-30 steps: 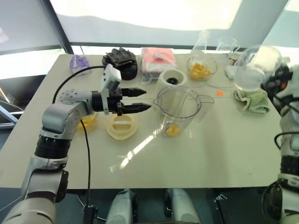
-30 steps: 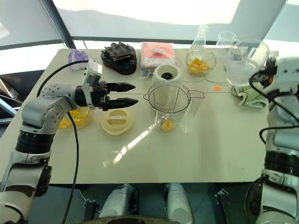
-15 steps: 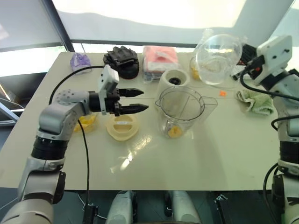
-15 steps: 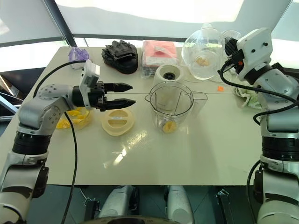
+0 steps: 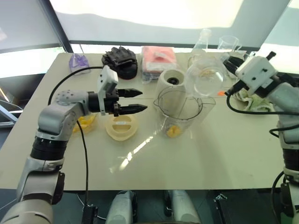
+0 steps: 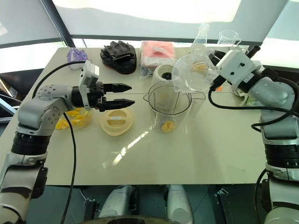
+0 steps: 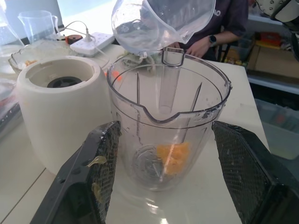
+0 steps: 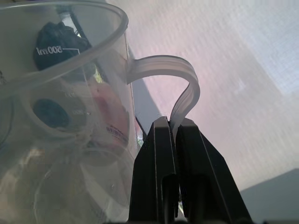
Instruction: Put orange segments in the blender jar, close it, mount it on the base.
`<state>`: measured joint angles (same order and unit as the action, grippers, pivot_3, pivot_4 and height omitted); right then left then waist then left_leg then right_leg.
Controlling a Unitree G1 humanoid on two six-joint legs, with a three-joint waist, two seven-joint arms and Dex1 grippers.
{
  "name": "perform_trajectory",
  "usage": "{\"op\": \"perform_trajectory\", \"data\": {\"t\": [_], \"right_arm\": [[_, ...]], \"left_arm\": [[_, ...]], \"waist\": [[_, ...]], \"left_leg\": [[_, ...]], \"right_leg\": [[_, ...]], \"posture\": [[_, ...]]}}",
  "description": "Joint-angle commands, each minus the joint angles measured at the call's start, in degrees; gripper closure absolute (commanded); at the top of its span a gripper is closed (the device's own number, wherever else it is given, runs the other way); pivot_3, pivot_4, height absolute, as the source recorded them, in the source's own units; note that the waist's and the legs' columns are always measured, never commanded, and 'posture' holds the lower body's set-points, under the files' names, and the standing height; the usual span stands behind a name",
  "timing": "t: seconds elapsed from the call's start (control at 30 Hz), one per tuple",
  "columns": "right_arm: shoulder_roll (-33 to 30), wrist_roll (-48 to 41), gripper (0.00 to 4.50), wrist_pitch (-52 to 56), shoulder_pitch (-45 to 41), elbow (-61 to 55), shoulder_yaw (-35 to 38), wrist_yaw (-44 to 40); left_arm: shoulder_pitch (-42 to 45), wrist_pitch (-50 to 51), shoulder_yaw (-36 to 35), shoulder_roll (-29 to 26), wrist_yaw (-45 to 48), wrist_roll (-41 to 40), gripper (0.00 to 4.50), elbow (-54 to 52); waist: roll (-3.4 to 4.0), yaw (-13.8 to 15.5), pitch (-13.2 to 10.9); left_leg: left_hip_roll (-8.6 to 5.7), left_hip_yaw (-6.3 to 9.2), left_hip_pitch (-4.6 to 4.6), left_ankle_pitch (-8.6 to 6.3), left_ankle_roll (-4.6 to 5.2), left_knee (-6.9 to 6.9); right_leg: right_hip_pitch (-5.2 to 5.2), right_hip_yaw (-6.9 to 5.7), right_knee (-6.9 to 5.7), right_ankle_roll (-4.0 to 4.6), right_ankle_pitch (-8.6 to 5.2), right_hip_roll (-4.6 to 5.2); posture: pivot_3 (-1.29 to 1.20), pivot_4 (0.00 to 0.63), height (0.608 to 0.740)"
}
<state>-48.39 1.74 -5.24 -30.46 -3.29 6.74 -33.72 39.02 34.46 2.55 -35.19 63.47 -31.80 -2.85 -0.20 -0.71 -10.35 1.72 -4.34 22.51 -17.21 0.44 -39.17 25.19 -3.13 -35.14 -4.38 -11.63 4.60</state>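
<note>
The blender jar [image 6: 169, 106] stands upright near the middle of the desk [image 6: 205, 154], its mouth uncovered, with a few orange segments [image 7: 173, 156] lying at its bottom beside the blade. Just behind it, on its far-left side, stands the base [image 6: 166, 74], its dark socket facing up; jar and base are almost touching.

The right tool [image 8: 172, 131] is pinched tight on the thin handle of a clear measuring beaker [image 6: 194, 72], which it holds tilted in the air over the far-right rim of the jar, mouth turned toward the jar. A little orange shows through the beaker's wall; whether it lies inside I cannot tell.

The left tool [image 6: 125, 94] hovers left of the jar, its two black fingers spread wide and pointing right at it, holding nothing. In the left wrist view the fingers [image 7: 100, 161] flank the jar without touching.

Below that tool a flat cream lid [image 6: 117, 121] lies on the desk, left of the jar, and farther left a small bowl of orange pieces [image 6: 77, 117] sits partly behind the arm.

Along the far edge sit a black glove [image 6: 119, 56], a pink packet [image 6: 158, 55], a conical flask [image 6: 201, 35] and another beaker [image 6: 227, 37]. A green cloth [image 5: 254, 103] lies toward the right edge. The near half of the desk is open surface.
</note>
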Motion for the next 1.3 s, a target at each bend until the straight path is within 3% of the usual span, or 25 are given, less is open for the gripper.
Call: {"op": "perform_trajectory", "data": {"t": [0.03, 0.83, 1.3], "right_arm": [[-1.0, 3.6, 4.48, -4.8, -1.5, 0.0, -0.5, 1.4], [-4.5, 19.9, 4.48, -22.4, -5.9, 7.9, -3.5, 9.3], [-5.6, 23.5, 4.48, -27.6, -7.1, 7.9, -3.4, 12.8]], "left_arm": [[0.8, -0.6, -1.0, 0.2, -0.2, -0.3, 1.24, -0.9], [0.9, -1.2, -0.8, 1.2, -0.3, 0.2, 1.24, -0.9], [0.9, -1.2, -0.7, 1.5, -0.2, 0.2, 1.24, -0.8]], "waist": [[0.0, 0.0, 0.0], [-0.01, 0.0, 0.0], [-0.01, 0.0, 0.0]], "left_leg": [[0.0, -0.01, 0.0, 0.0, 0.0, 0.0], [-0.01, -0.02, -0.02, 0.12, -0.2, -0.01], [0.0, -0.02, -0.02, 0.15, -0.26, -0.01]], "right_leg": [[0.0, 0.0, 0.0, 0.0, 0.0, 0.0], [-0.01, 0.05, -0.04, 0.02, 0.01, 0.0], [-0.01, 0.06, -0.04, 0.02, 0.01, 0.01]], "posture": [[0.0, 0.15, 0.74], [0.0, 0.15, 0.74], [0.0, 0.15, 0.74]]}}
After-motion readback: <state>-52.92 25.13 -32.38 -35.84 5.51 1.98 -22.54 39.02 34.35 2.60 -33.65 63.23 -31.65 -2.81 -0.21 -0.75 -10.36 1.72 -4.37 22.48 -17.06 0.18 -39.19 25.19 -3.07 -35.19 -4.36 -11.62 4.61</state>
